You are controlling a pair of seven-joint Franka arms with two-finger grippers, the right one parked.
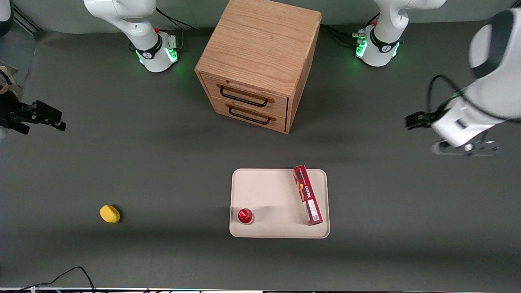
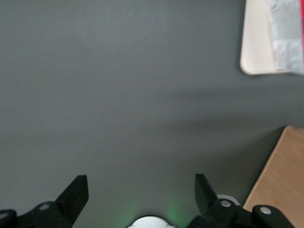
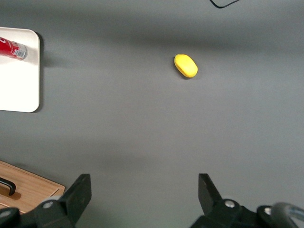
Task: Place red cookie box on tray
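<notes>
On the tray [image 1: 260, 191] lies the box [image 1: 308, 194], flat along the edge toward the working arm's end, long axis running toward the front camera. Well off it, toward that end of the bench [image 1: 163, 162], hangs the end effector [image 1: 468, 148], clear of the tray. From the left wrist, fingers [image 2: 76, 194] gape wide, holding nothing; tray corner and box end show, blurred. From the right wrist, no box.

My dark grey table [image 1: 163, 171] carries a wooden drawer cabinet [image 1: 258, 61] at twelve o'clock, a cream tray [image 1: 268, 195] at six, a yellow lump [image 1: 110, 213] around eight. My gripper [image 2: 141, 190] hovers over bare tabletop, fingers apart.
</notes>
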